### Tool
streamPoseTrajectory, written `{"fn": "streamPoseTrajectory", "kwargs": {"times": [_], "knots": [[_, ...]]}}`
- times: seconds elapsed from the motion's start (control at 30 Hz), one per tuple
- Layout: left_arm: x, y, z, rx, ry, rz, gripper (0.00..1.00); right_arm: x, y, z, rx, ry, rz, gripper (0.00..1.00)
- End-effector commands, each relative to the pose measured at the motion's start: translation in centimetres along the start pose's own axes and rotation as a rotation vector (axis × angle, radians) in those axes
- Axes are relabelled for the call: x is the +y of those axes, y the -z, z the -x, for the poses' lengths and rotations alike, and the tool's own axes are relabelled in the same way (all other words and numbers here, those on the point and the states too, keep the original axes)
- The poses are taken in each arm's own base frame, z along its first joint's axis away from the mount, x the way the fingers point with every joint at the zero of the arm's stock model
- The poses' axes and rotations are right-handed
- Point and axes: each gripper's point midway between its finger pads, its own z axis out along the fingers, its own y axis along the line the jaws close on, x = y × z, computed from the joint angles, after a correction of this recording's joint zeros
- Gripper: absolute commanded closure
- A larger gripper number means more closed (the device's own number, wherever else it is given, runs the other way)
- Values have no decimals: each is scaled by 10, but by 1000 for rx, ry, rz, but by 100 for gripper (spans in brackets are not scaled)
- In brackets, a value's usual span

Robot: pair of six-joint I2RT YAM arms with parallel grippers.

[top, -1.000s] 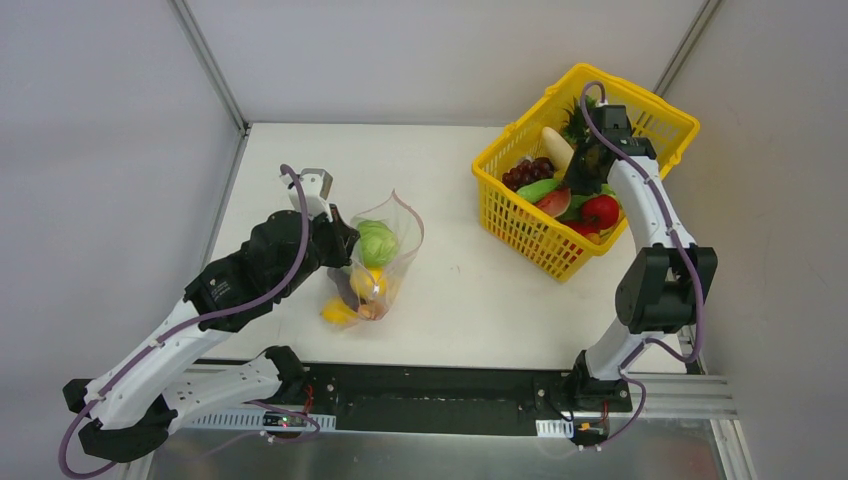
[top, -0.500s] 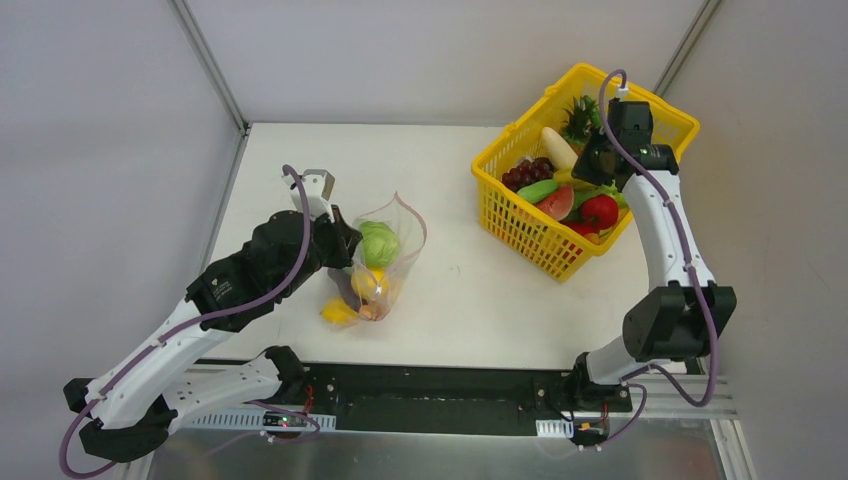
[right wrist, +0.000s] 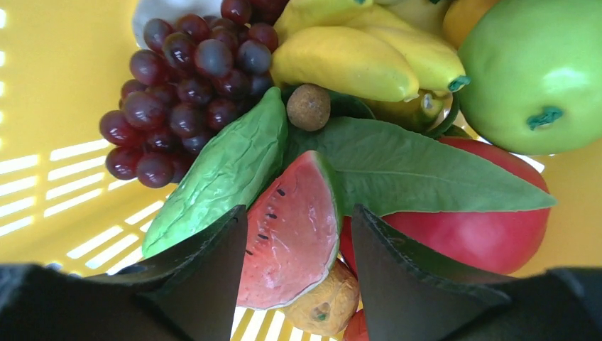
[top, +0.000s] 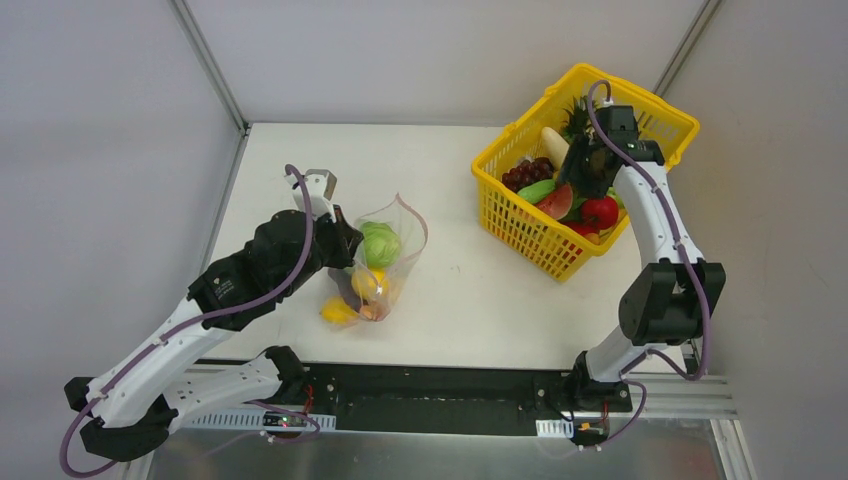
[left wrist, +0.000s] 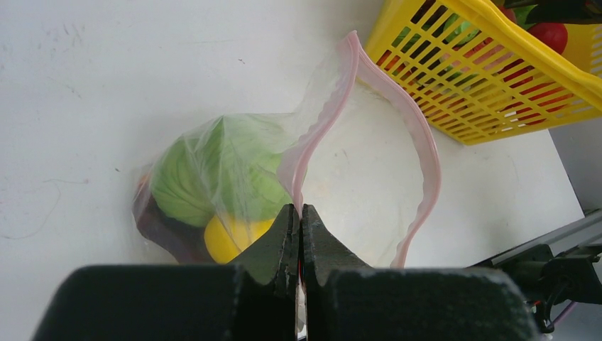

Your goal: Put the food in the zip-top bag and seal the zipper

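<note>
The clear zip-top bag (top: 388,255) lies left of centre with its mouth gaping. It holds a green cabbage (left wrist: 213,170) and a yellow fruit (left wrist: 231,238). My left gripper (left wrist: 299,209) is shut on the near side of the pink zipper (left wrist: 419,142); from above it (top: 345,240) sits at the bag's left edge. My right gripper (right wrist: 298,209) is open inside the basket. Its fingers straddle a watermelon slice (right wrist: 298,227) without pinching it. Around it lie purple grapes (right wrist: 184,78), a green cucumber (right wrist: 227,170), yellow bananas (right wrist: 355,60), a green apple (right wrist: 539,64) and a red tomato (right wrist: 483,234).
The yellow lattice basket (top: 520,230) stands at the back right, piled with toy food, and the right arm (top: 650,210) reaches over its near right rim. A metal bracket (top: 318,182) sits behind the left gripper. Walls close in the table's back and sides.
The right arm lifted toward the basket's far right corner, then came back down over the watermelon slice. The left arm and the bag have not moved.
</note>
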Motion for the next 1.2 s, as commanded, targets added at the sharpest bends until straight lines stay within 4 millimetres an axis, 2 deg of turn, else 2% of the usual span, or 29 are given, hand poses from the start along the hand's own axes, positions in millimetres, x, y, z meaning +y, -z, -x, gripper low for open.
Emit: {"fn": "streamPoseTrajectory", "kwargs": {"times": [0.0, 0.1, 0.27, 0.4, 0.57, 0.63, 0.73, 1.17], "knots": [[-8, 3, 21, -49, 11, -26, 100, 1, 4, -6, 26, -10, 1, 42], [-10, 1, 22, -43, 5, -25, 100, 4, -3, -17, 70, -3, 31, 42], [-11, 0, 22, -42, 6, -31, 100, -1, -19, -32, 136, 10, 12, 45], [-12, 0, 20, -34, 6, -34, 100, 1, -24, -34, 140, 13, 27, 54], [-9, 2, 19, -42, 12, -29, 100, 8, -14, -22, 75, 11, 67, 71], [-7, 2, 19, -47, 13, -26, 100, 11, -9, -18, 48, 13, 89, 87], [-6, 3, 18, -47, 11, -22, 100, 14, 0, -12, 10, 15, 104, 99], [-6, 3, 17, -51, 19, -23, 100, 16, 49, 14, -182, 31, 142, 100]]}}
